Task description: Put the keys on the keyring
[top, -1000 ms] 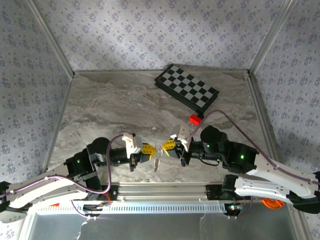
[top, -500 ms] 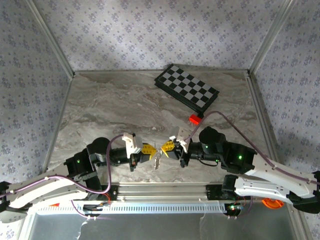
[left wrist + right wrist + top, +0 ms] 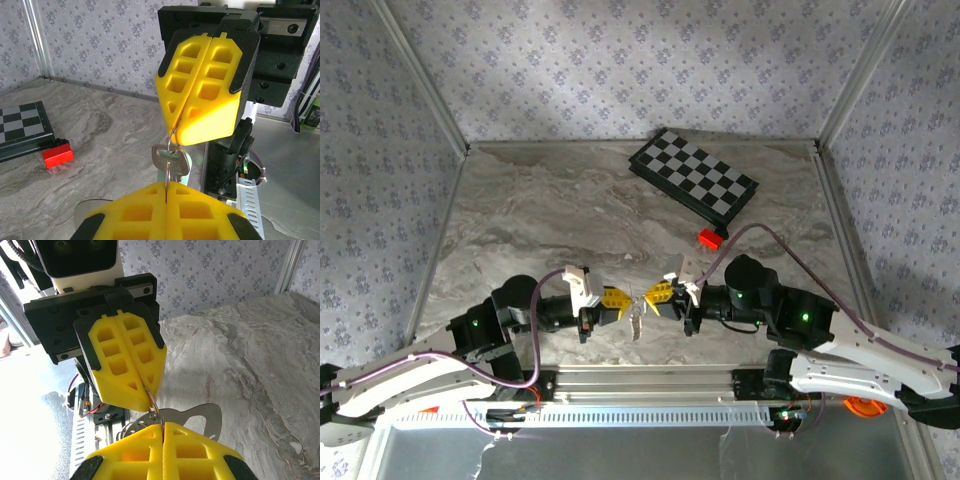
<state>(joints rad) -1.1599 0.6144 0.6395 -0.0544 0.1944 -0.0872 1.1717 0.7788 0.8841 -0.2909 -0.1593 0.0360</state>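
Left claw (image 3: 623,300) and right claw (image 3: 649,296) clamp our thin grey wire keyring (image 3: 173,136); pulling apart could shed the silver key (image 3: 170,159).

Top view set high behind arms, table (image 3: 520,220) overlooked. Wrist views faced together, apparently close; left end effector (image 3: 616,298), right end effector (image 3: 658,292) shared.

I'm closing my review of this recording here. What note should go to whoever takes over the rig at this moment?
Left gripper: fingers shut on the keyring.
Right gripper: fingers shut on the same keyring, tip to tip with the left.
Keys: a silver key hangs on the wire between the two grippers, with a mint-green piece behind it. I can't count them.
Done: at least one key appears threaded.
Left: check that the whole bunch sits on the ring, then release.
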